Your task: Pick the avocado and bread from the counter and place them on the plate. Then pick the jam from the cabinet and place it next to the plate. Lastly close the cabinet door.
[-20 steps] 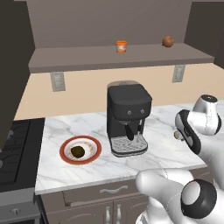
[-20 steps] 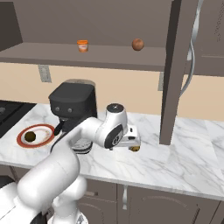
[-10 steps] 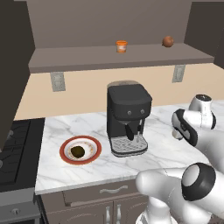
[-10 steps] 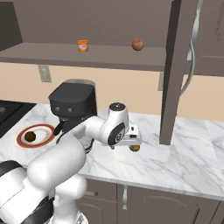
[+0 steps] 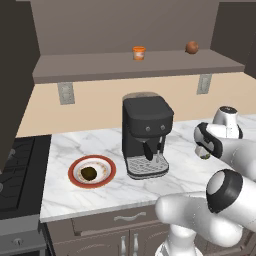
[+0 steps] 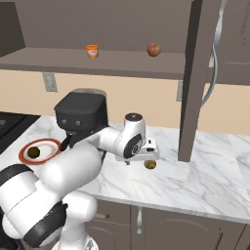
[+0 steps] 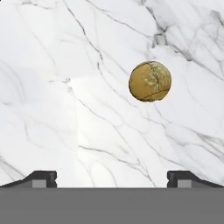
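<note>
Scene: a white robot arm reaches right across a marble tabletop (image 6: 195,180) in a rendered kitchen, its claw (image 7: 112,177) hanging over the bread (image 7: 150,81).
Claw: the two dark fingertips stand wide apart with nothing between them, pointing down at bare marble.
Bread: a cracked tan-yellow lump lying alone on the tabletop, right of the coffee machine (image 5: 146,135); in the hand view it sits off to the right of the line between the tips, so the claw likely needs to shift over it before coming down.
Avocado: the dark oval (image 5: 88,173) lies in the cream centre of the red-rimmed plate (image 5: 109,170), at the left end of the tabletop; that half of the first step looks done.
Jam: the small orange jar (image 6: 92,51) stands on the open cabinet shelf (image 5: 125,67), well apart from a reddish-brown ball (image 6: 154,49) further right.
Cabinet door: it (image 6: 199,73) hangs open, edge-on to the right base camera, presumably left so for reaching the jar.
Writing: no brand, label or lettering can be read on the jar, the machine or anything else.
</note>
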Available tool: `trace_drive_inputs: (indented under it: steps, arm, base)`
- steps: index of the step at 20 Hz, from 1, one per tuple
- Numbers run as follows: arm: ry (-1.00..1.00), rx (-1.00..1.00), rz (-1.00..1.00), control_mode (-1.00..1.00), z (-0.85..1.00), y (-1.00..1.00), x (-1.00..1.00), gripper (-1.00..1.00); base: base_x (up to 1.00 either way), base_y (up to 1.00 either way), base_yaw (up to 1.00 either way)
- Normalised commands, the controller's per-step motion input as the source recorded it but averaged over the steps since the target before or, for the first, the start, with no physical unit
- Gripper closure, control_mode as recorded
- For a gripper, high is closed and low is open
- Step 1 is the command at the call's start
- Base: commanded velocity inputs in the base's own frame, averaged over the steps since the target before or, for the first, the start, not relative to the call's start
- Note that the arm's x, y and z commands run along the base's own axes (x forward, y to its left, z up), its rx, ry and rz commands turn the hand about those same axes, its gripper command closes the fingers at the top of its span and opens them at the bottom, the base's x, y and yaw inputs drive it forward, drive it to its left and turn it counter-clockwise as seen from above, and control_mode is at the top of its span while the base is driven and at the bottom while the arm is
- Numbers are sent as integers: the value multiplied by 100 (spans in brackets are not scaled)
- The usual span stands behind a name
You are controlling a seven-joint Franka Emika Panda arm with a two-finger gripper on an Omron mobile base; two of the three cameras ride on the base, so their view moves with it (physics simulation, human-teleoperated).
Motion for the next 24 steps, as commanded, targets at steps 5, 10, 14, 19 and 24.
trace_drive_inputs:
  steps: [5, 10, 14, 19, 24]
  arm:
    - [0, 0, 0, -100, -5, -9, 13, -100]
    - [1, 0, 0, -100, -6, -5, 13, -100]
    - [1, 0, 0, -100, -7, -1, 9, -100]
    - [2, 0, 0, -100, -8, 0, 11, -100]
    - [1, 0, 0, -100, -7, -1, 8, -100]
  base:
    - [0, 0, 0]
    - [0, 0, 0]
    - [0, 0, 0]
    - [0, 0, 0]
    - [0, 0, 0]
